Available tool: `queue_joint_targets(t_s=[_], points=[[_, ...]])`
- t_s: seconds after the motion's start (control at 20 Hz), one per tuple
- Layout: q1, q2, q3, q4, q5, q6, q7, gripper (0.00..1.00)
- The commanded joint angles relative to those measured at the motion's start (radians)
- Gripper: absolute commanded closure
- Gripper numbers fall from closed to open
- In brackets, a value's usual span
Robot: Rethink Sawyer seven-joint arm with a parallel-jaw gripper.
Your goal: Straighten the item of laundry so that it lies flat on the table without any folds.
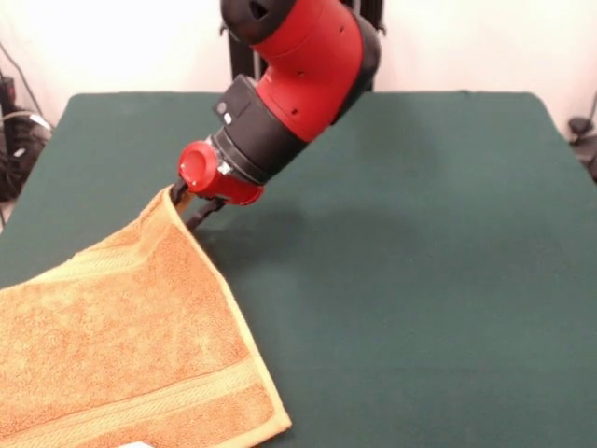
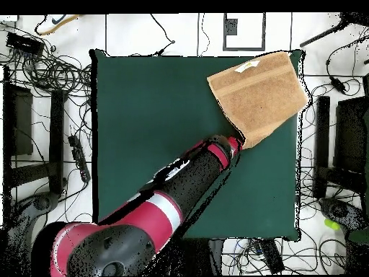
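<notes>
The orange-tan towel lies spread at the near left of the green table, with one corner lifted to a peak. My gripper is at that peak and is shut on the corner, just above the cloth. A woven band runs near the towel's near end, and a small white label shows at the bottom edge. In the overhead view the towel sits at the table's top right corner, partly over the edge, with the gripper at its lower corner.
My red and black arm slants down from the pedestal at the far side. Cables and black stands lie on the floor around the table.
</notes>
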State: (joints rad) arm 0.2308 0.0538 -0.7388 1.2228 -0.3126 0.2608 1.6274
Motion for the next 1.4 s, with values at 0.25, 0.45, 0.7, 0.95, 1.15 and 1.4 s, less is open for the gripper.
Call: queue_joint_targets(t_s=[0.25, 0.45, 0.7, 0.95, 1.15, 1.4], points=[[-0.035, -0.156, 0.216, 0.120, 0.184, 0.164, 0.218, 0.00], [-0.026, -0.170, 0.214, 0.130, 0.207, 0.194, 0.221, 0.00], [-0.001, -0.209, 0.203, 0.153, 0.226, 0.246, 0.209, 0.00], [0.015, -0.210, 0.192, 0.155, 0.236, 0.255, 0.217, 0.00], [0.021, -0.209, 0.187, 0.155, 0.236, 0.254, 0.216, 0.00], [0.031, -0.181, 0.174, 0.138, 0.225, 0.230, 0.226, 0.00]])
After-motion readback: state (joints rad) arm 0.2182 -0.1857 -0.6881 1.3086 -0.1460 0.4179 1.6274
